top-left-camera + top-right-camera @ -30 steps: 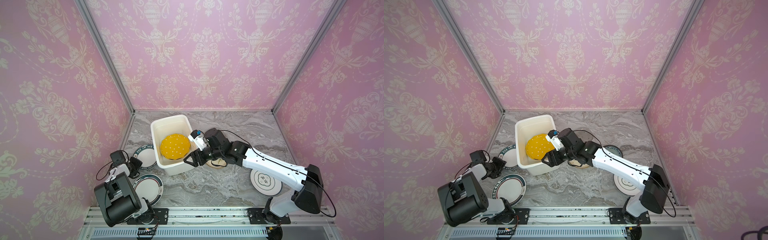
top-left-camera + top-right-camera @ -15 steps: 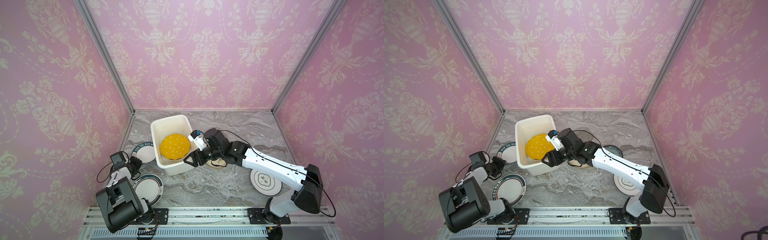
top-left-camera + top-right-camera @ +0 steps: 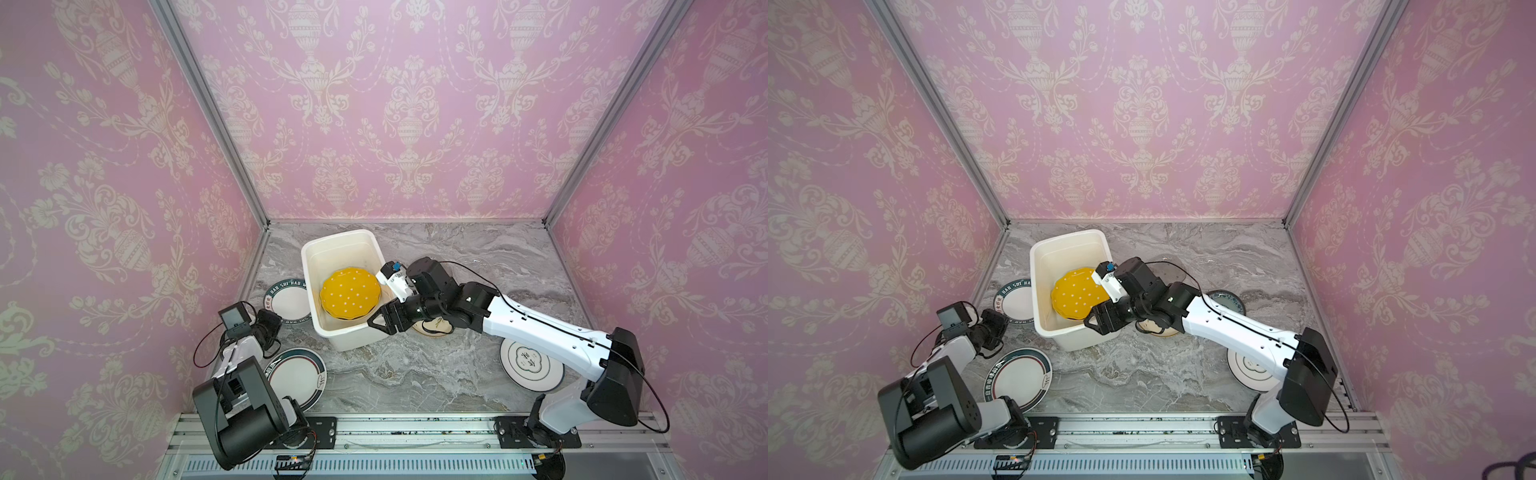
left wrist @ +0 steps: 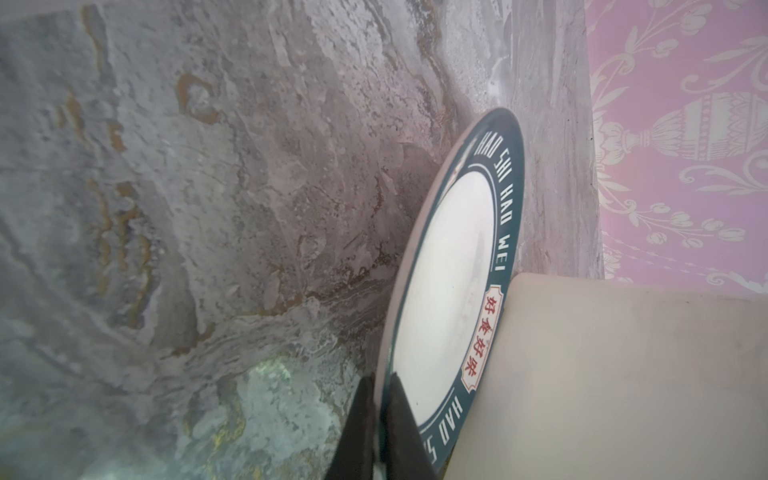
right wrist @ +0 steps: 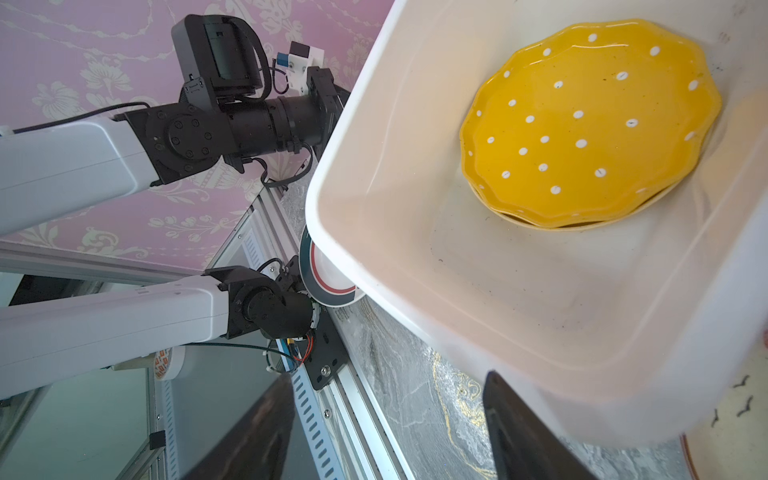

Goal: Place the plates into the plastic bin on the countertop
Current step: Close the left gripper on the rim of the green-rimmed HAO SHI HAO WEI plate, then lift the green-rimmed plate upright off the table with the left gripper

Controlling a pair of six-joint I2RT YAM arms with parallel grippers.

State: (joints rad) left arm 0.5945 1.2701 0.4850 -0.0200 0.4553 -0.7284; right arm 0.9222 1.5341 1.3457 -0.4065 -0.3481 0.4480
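Lettered plate [image 3: 289, 300]: rim clamped in left gripper [image 4: 380, 384], left of centre in a top view, just beside the plastic bin [image 3: 353, 340].
Draw it away from the bin's overhanging rim first, then lift; the edge grip is thin, so go slow. Right gripper [image 3: 379, 326] gapes empty at the bin's near corner, lower centre.

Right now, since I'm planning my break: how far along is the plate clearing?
Done: dotted yellow plate in the plastic bin. In hand: left gripper shut on the lettered plate; right gripper open, empty. Remaining: striped-rim plate, cream plate, emblem plate, blue-patterned plate, glass plate on the countertop.
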